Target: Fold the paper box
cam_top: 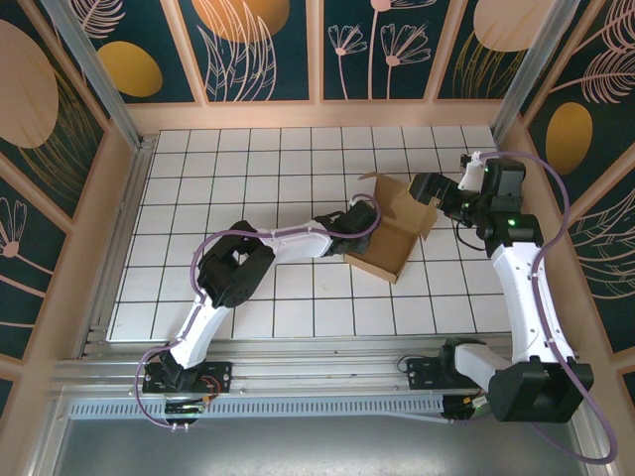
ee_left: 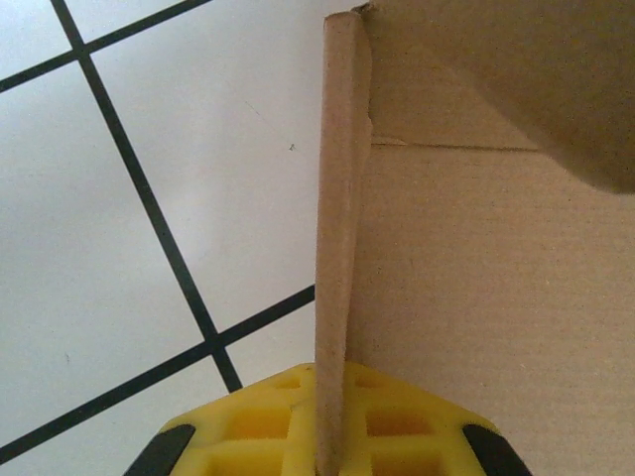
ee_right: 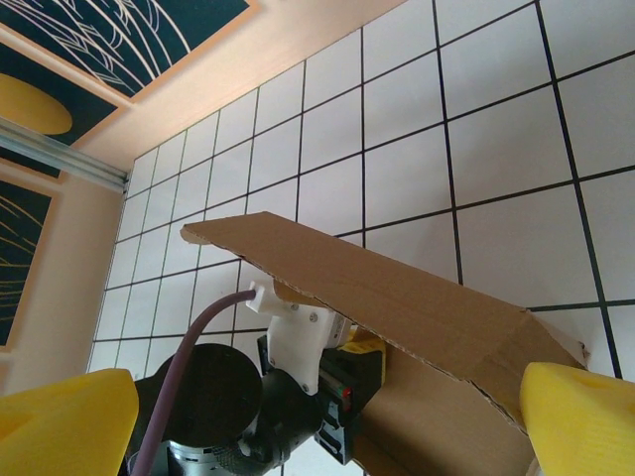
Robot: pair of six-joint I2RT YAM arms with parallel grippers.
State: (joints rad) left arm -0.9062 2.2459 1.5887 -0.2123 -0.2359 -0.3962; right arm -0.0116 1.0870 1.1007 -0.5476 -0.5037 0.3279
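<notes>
Paper box point(cam_top: 389, 246) sits part-folded on the gridded worktop point(cam_top: 248, 159), open face up, one side wall raised and loose flaps standing at its far end; the box is the reference for all places below. Left hand point(ee_left: 329, 431) is at the box's left side, closed narrow on the thin edge of the upright left wall, yellow pads point(ee_left: 397, 426) on either face of the cardboard; box floor lies just right of that wall in the left wrist view. Right hand point(cam_top: 435, 190) is at the box's far-right corner, jaws spread wide, holding nothing; in the right wrist view a raised flap point(ee_right: 397, 297) runs crosswise between its fingers, apparently apart from both. Judgement: the box lies between the two hands, its long axis running near-to-far with a slight slant; right hand is the nearer to the loose far flap, so the next fold likely falls to it while the left anchors the wall.
</notes>
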